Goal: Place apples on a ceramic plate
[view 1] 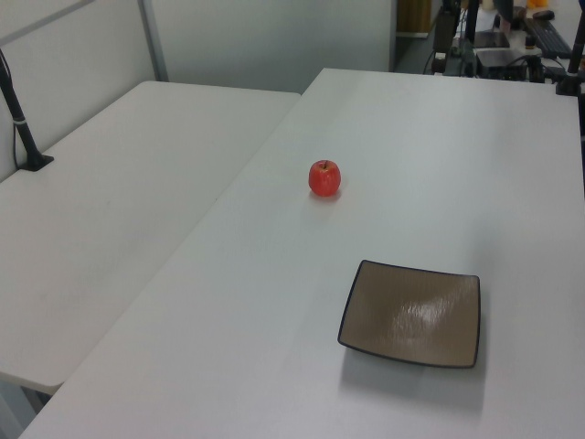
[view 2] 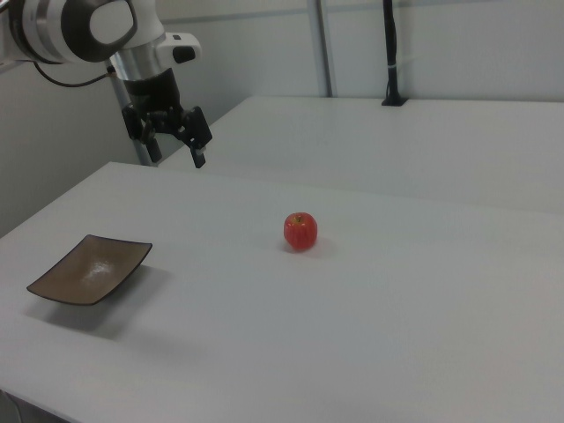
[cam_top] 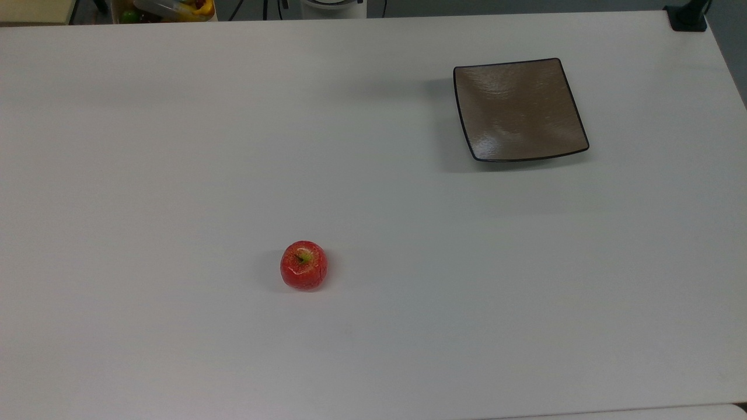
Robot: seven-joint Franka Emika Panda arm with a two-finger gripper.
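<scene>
White table (cam_top: pixel 175 146) — a second one (view 1: pixel 101 229) alongside (black post (view 1: pixel 18 114)).

red apple (view 1: pixel 324 177) sits on the white table (view 1: pixel 228 302), well apart from the empty brown plate (view 1: pixel 411 314).

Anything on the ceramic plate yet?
No. The ceramic plate is bare; the apple sits apart on the table. Whatever lies beneath the plate is covered.

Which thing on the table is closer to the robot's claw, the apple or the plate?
Hard to tell: in the right view the gripper hangs high above both apple and plate.
</scene>
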